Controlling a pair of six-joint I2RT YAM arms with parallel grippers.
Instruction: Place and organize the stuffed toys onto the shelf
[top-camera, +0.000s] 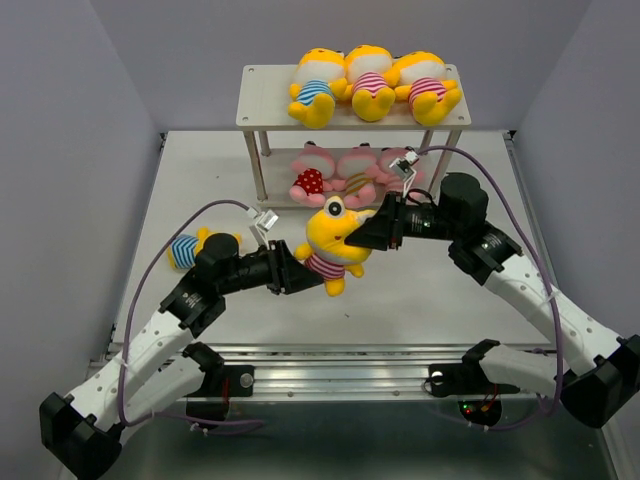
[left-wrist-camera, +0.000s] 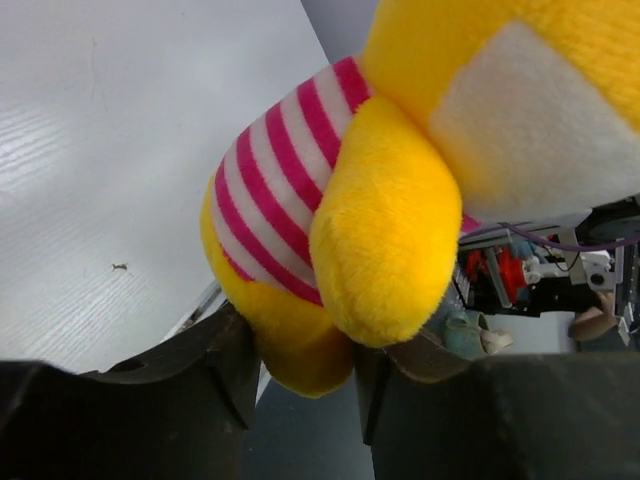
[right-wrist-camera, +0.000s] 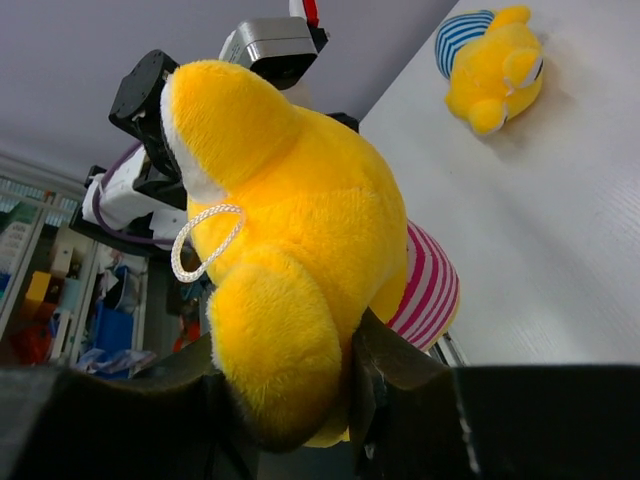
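Observation:
A yellow stuffed toy (top-camera: 335, 242) in a pink-striped shirt hangs above the table's middle, held from both sides. My left gripper (top-camera: 298, 270) is shut on its lower body (left-wrist-camera: 290, 340). My right gripper (top-camera: 372, 232) is shut on a yellow lobe of its head (right-wrist-camera: 280, 340). The shelf (top-camera: 268, 102) stands at the back. On its top board lie three yellow toys (top-camera: 370, 85). Three pink toys (top-camera: 355, 172) sit on the lower tier. Another yellow toy (top-camera: 195, 247) in a blue-striped shirt lies on the table at the left, also visible in the right wrist view (right-wrist-camera: 495, 60).
White walls close the table (top-camera: 200, 180) in on the left, right and back. A metal rail (top-camera: 350, 365) runs along the near edge between the arm bases. Purple cables (top-camera: 520, 220) loop over both arms.

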